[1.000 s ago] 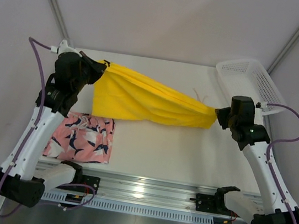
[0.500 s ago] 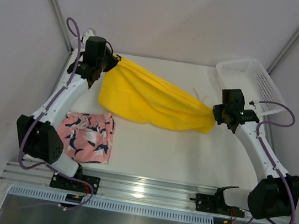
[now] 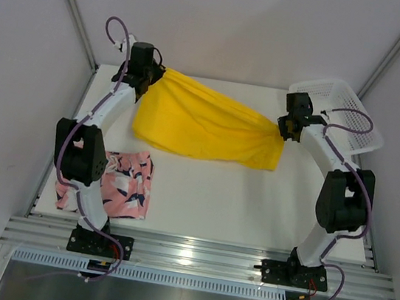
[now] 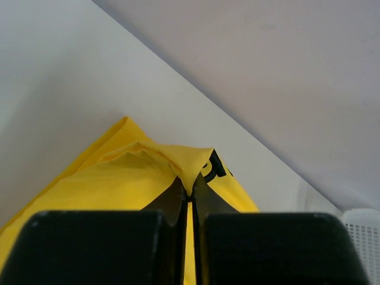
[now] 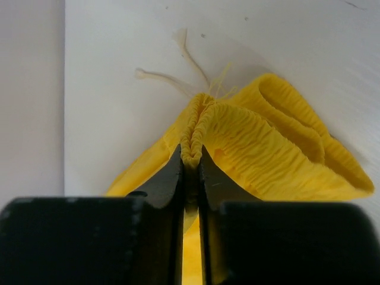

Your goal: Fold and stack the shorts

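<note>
The yellow shorts (image 3: 203,127) hang stretched across the back of the table between both grippers. My left gripper (image 3: 153,76) is shut on a hem corner near the dark logo; in the left wrist view the gripper (image 4: 190,191) pinches yellow fabric (image 4: 119,184). My right gripper (image 3: 283,129) is shut on the gathered waistband; in the right wrist view the gripper (image 5: 191,163) clamps the ribbed elastic (image 5: 255,148), with the pale drawstring (image 5: 172,77) lying past it. The pink printed shorts (image 3: 115,181) lie folded at the front left.
A white mesh basket (image 3: 337,113) stands at the back right corner, close behind my right arm. Grey walls enclose the table at the back and sides. A metal rail (image 3: 192,257) runs along the near edge.
Both arms have reached further back, carrying the yellow shorts toward the rear of the table. The cloth has sagged lower. The pink shorts have not moved.
</note>
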